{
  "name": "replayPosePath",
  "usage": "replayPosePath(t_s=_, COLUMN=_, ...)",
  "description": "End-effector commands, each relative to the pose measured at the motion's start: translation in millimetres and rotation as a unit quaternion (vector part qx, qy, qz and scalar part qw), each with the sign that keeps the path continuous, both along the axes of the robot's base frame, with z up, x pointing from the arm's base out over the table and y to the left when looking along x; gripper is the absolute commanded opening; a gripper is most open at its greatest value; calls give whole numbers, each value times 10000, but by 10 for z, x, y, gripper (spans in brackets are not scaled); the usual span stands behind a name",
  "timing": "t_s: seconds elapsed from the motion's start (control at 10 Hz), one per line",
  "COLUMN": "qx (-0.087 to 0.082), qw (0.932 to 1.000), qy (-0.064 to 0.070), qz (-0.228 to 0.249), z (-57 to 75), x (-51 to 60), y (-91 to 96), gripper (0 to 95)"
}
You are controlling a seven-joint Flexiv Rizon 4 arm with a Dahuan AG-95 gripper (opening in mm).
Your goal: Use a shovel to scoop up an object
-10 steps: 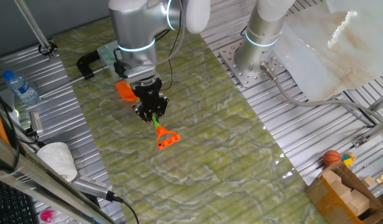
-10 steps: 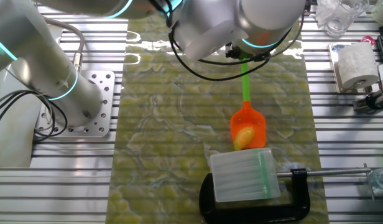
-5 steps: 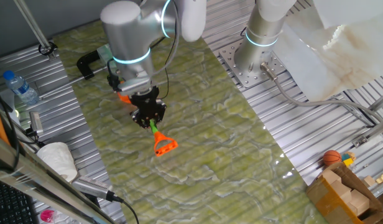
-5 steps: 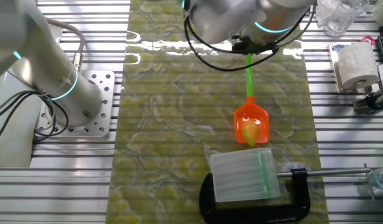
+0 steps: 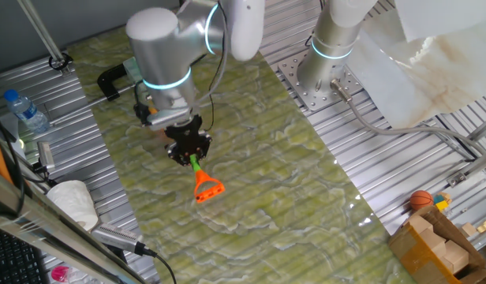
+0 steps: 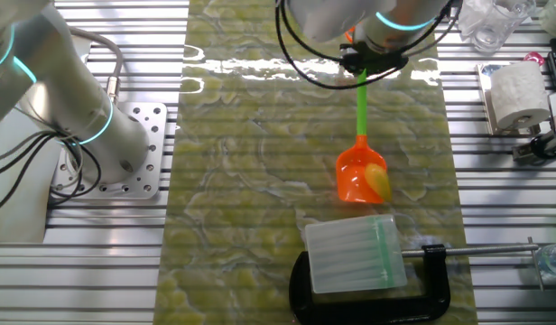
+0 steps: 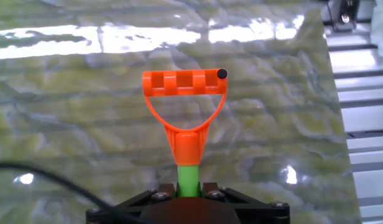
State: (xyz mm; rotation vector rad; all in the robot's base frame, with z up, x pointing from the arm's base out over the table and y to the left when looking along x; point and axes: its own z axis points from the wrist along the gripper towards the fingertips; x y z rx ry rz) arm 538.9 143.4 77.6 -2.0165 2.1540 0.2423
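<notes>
On mat | end effector point(image 5: 189, 152) clamps shovel point(image 6: 361, 162) shaft | object point(image 6: 377, 181) visible only in other fixed view

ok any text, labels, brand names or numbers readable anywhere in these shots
None can be read.
Water bottle: its label is too small and blurred to make out.
Shovel and the clear plastic box: no print visible.
Robot arm: only a glowing blue ring, no lettering.

You see the shovel point(image 6: 361, 171) with orange blade, green shaft and orange D-grip, the yellow-orange object point(image 6: 377, 181), and a green-and-cream marbled mat point(image 6: 251, 181) on the ribbed silver table point(image 6: 495, 199).
</notes>
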Motion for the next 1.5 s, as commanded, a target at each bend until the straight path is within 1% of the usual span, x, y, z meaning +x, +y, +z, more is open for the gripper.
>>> replayPosePath(t_s=0.1, qx=-164, qw=9994, qy=-60, qz=-298, z=12, x=-26, y=-2, gripper=0)
replayPosePath(t_s=0.2, qx=-185, qw=9990, qy=-78, qz=-397, z=10, x=-23, y=2, gripper=0)
replayPosePath(t_s=0.4, qx=-178, qw=9980, qy=-38, qz=-611, z=18, x=-30, y=10, gripper=0)
replayPosePath(t_s=0.5, qx=-203, qw=9972, qy=-18, qz=-720, z=28, x=-40, y=21, gripper=0)
replayPosePath(t_s=0.6, qx=-273, qw=9959, qy=2, qz=-859, z=40, x=-51, y=34, gripper=0)
replayPosePath(t_s=0.7, qx=-323, qw=9933, qy=42, qz=-1108, z=60, x=-71, y=56, gripper=0)
replayPosePath(t_s=0.8, qx=-436, qw=9900, qy=60, qz=-1338, z=74, x=-86, y=72, gripper=0)
replayPosePath(t_s=0.9, qx=-478, qw=9872, qy=81, qz=-1521, z=83, x=-95, y=83, gripper=0)
replayPosePath(t_s=1.0, qx=-482, qw=9822, qy=103, qz=-1810, z=90, x=-102, y=90, gripper=0)
replayPosePath(t_s=1.2, qx=-623, qw=9708, qy=154, qz=-2311, z=97, x=-111, y=96, gripper=0)
replayPosePath(t_s=1.3, qx=-854, qw=9586, qy=189, qz=-2709, z=114, x=-129, y=116, gripper=0)
replayPosePath(t_s=1.4, qx=-942, qw=9484, qy=217, qz=-3019, z=124, x=-140, y=129, gripper=0)
replayPosePath(t_s=1.5, qx=-934, qw=9381, qy=313, qz=-3319, z=129, x=-146, y=136, gripper=0)
